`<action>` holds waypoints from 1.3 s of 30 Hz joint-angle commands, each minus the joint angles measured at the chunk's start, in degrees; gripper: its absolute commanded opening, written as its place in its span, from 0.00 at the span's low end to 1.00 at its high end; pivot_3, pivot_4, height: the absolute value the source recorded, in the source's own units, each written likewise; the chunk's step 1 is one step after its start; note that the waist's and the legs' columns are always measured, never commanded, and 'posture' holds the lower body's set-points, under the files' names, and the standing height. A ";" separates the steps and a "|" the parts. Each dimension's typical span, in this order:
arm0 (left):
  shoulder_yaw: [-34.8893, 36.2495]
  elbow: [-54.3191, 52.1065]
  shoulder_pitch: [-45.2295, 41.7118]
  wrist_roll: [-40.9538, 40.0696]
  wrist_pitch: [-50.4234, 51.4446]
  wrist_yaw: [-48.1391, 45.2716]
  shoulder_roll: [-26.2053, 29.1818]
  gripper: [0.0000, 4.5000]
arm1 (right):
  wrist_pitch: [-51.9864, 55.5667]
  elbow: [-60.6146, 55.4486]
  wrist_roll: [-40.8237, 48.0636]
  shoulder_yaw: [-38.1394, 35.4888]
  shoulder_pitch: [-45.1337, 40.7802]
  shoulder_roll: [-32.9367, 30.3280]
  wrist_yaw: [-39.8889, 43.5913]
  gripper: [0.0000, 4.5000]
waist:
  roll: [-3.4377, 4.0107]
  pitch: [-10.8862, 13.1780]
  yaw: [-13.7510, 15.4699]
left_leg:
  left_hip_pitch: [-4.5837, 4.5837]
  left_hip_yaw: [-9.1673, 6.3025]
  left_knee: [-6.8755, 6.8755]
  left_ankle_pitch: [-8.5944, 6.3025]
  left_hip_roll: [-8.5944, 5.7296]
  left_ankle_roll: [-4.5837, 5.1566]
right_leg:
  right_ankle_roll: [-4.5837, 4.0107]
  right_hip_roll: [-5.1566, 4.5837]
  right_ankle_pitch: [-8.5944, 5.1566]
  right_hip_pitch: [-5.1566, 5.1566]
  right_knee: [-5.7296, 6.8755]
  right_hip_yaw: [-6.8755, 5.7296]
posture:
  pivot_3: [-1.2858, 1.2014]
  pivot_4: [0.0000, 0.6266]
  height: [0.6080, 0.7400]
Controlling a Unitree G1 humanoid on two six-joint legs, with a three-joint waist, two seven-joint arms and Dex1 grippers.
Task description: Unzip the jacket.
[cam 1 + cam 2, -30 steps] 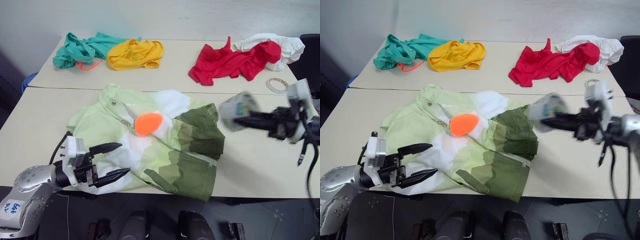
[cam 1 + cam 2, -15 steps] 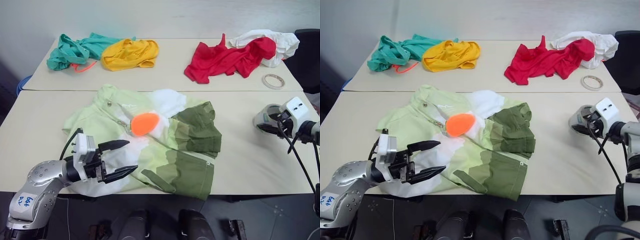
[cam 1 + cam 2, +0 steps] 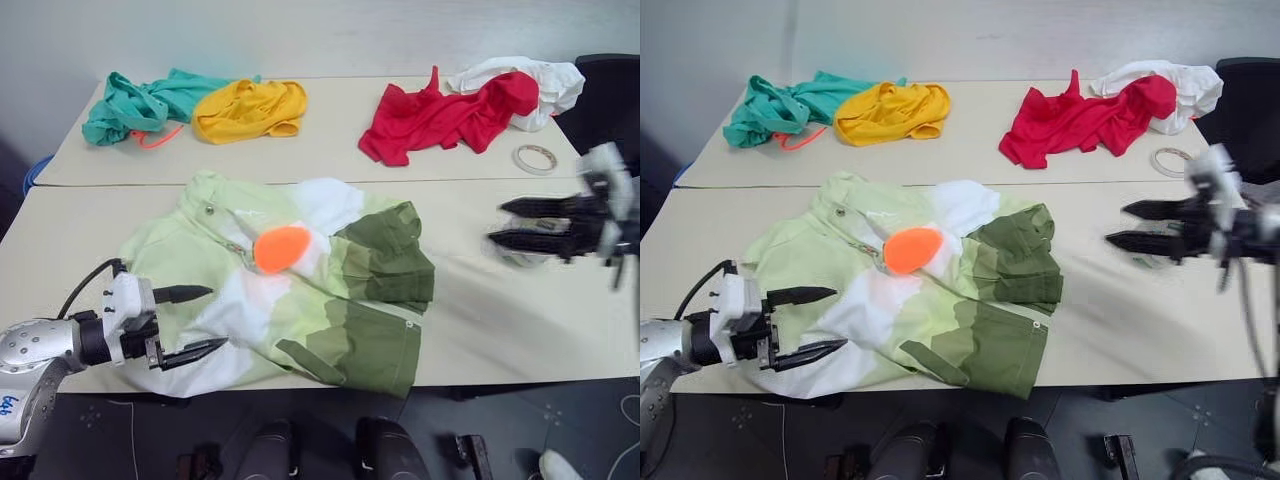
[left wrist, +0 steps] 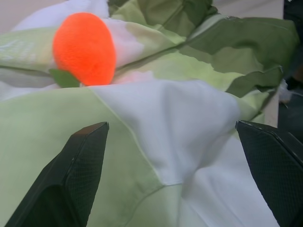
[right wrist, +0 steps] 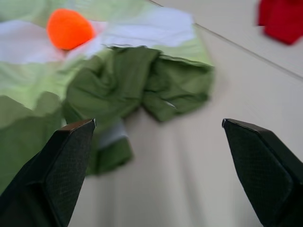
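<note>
The jacket [image 3: 300, 290] lies crumpled on the near table, light green and white with dark olive panels and a round orange patch [image 3: 280, 248]. Its collar with a metal snap [image 3: 208, 210] points to the far left. My left gripper [image 3: 218, 317] is open at the jacket's near left hem, its fingers level and spread over the white fabric [image 4: 180, 118], holding nothing. My right gripper [image 3: 495, 222] hovers open to the right of the jacket, pointing toward the olive sleeve [image 5: 156, 90]. No part of the zipper can be made out clearly.
A small pale object [image 3: 522, 255] sits on the table under the right gripper. On the far table are a teal garment [image 3: 140, 100], a yellow garment [image 3: 248, 108], a red garment [image 3: 440, 110] over a white one [image 3: 530, 75], and a tape ring [image 3: 535, 158].
The right gripper carried a pale object to the right, set it down and opened above it. The left gripper drew back a little to the left along the hem. The camera view has shifted.
</note>
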 commanded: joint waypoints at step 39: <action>-29.66 -10.02 1.05 10.09 0.25 19.98 -26.88 0.00 | -51.93 57.07 -30.35 4.27 -30.19 24.18 -50.66 0.00 | -0.15 -0.08 0.19 | -0.09 0.23 0.09 0.09 -0.26 0.22 | 0.01 0.16 0.02 -0.11 0.45 -0.12 | 0.52 0.24 1.00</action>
